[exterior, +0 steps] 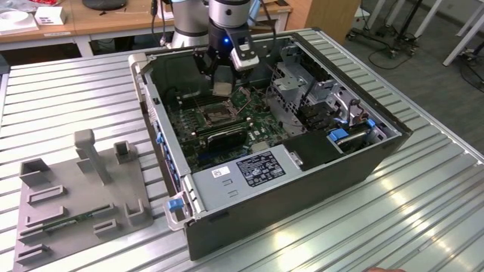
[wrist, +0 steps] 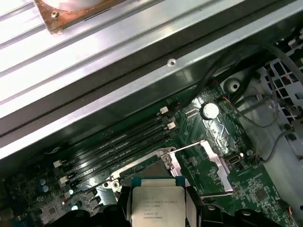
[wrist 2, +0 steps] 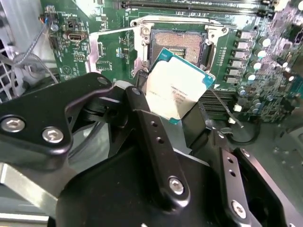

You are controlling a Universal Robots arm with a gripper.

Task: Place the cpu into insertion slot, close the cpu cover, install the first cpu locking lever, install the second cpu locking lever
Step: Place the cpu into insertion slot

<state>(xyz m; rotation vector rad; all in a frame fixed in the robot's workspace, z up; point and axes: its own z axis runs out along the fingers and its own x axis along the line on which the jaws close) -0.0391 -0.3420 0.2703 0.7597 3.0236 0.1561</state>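
My gripper (exterior: pixel 222 85) hangs inside the open computer case (exterior: pixel 363 161), shut on the cpu (exterior: pixel 221 88). In both wrist views the cpu (wrist 2: pixel 176 87) (wrist: pixel 155 204) shows its pale metal top, pinched at two opposite edges between the black fingers (wrist 2: pixel 142 116). It hovers tilted just above the motherboard, apart from the insertion slot (wrist 2: pixel 182 43) (wrist: pixel 147 168), whose contact field lies bare. The cpu cover (wrist 2: pixel 102 49) (wrist: pixel 214 163), a silvery frame, is swung open to one side of the slot. A thin wire lever (wrist 2: pixel 226 109) sticks up beside the slot.
The green motherboard (exterior: pixel 198 131) carries black memory slots (wrist: pixel 118 144) beside the socket. A drive cage (exterior: pixel 291 85) and loose cables crowd the case on the exterior view's right. A grey fixture block (exterior: pixel 83 192) stands on the ribbed metal table (exterior: pixel 423 215) at that view's left.
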